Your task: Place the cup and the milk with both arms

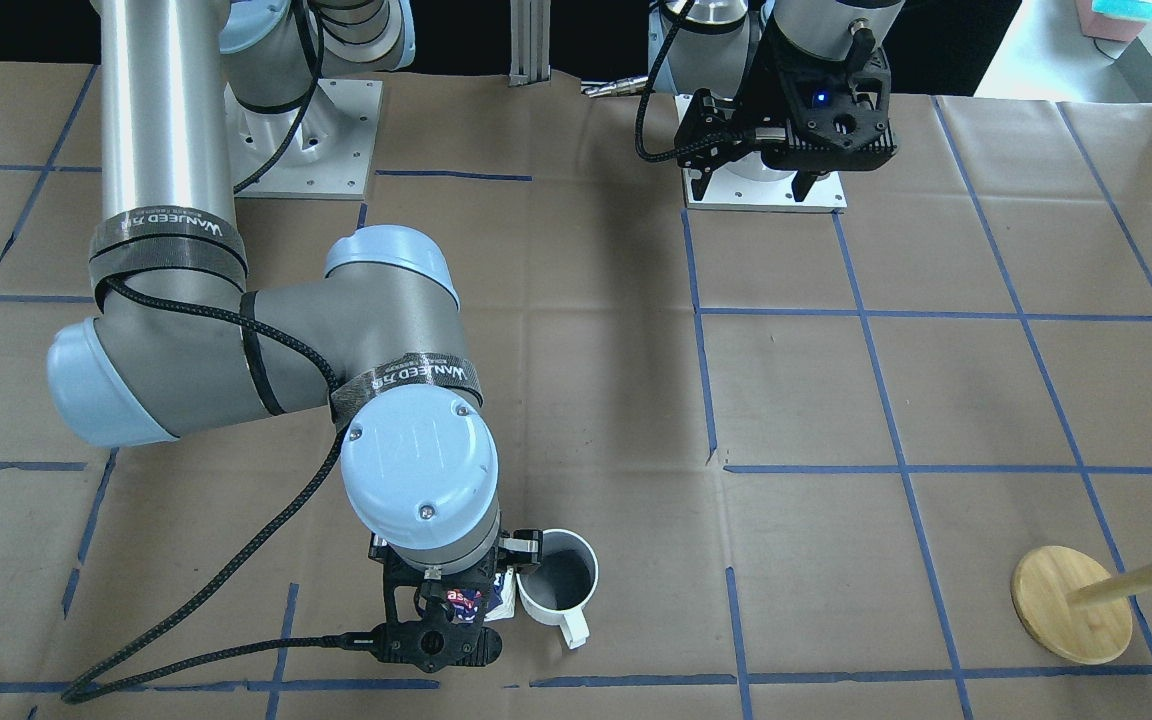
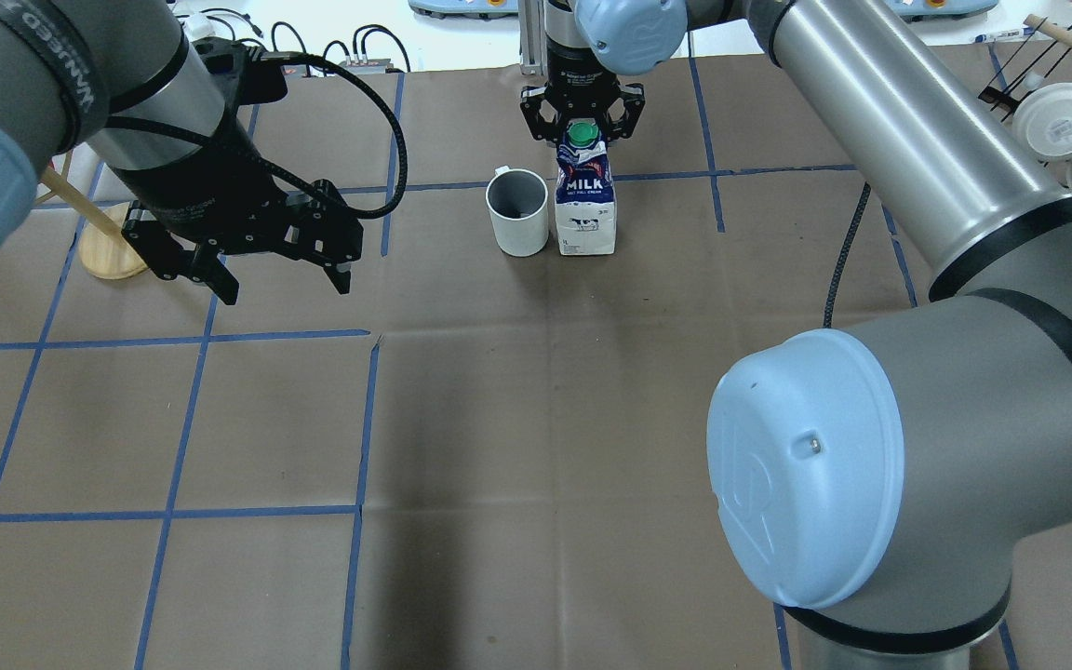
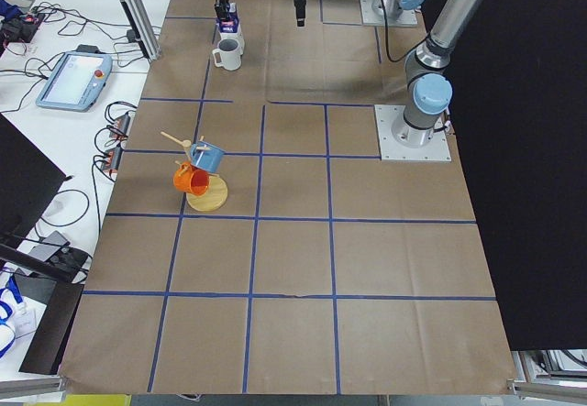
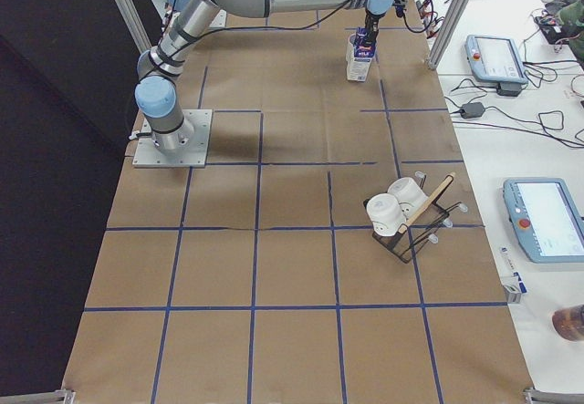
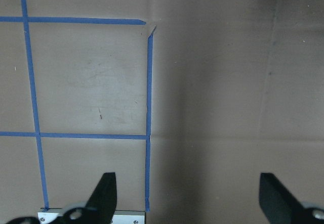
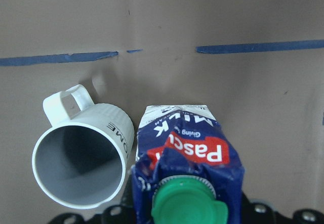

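Note:
The milk [image 2: 584, 200] stands upright on the brown table near its far edge, green cap up. The white cup [image 2: 517, 212] stands right beside it, on its left in the overhead view, handle toward the far edge. My right gripper [image 2: 581, 119] comes straight down over the carton's top and is opening to let go of the milk; its fingers are hidden by the carton in the right wrist view, where the milk [image 6: 195, 150] and cup [image 6: 81, 168] fill the lower half. My left gripper [image 2: 285, 287] hangs open and empty above bare table, well to the cup's left.
A wooden mug tree [image 2: 108, 251] with a blue and an orange mug [image 3: 193, 180] stands beyond my left gripper. A black rack with white cups [image 4: 401, 208] is at the far right. My right arm's elbow [image 2: 806, 465] looms over the near right.

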Tool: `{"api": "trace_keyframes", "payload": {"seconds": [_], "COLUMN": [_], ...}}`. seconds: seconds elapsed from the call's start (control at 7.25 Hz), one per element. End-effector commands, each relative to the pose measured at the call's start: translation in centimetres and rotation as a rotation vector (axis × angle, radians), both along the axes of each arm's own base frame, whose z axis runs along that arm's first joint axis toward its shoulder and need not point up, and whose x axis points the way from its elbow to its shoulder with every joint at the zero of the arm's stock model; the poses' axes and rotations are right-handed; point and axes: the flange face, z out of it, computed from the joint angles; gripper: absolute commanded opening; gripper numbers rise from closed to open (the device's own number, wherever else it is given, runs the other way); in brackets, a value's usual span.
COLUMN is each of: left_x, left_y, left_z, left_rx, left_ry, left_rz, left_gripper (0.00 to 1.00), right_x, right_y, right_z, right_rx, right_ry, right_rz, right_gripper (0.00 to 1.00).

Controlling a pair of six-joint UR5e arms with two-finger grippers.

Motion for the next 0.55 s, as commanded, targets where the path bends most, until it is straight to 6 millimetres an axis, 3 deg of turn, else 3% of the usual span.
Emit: {"api": "trace_keyframes", "payload": {"seconds": [0.0, 0.14, 0.41], "left_x": [0.6, 0.6, 0.6], "left_y": [0.1, 0.1, 0.2], "left_z": [-0.1, -0.1, 0.0], "left_rx": [0.001, 0.003, 0.001], "left_ry": [0.002, 0.002, 0.002], "left_rz": [0.012, 0.012, 0.012], "left_gripper": [1.00, 1.00, 1.00], "right_x": [-0.8, -1.3, -4.1], "right_y": [0.1, 1.4, 4.1], "right_z": [2.0, 5.8, 11.8], "right_rx": [-0.015, -0.042, -0.042], "right_ry": [-0.006, -0.024, -0.018], "right_rz": [0.000, -0.001, 0.094], "right_gripper": [1.00, 1.00, 1.00]}}
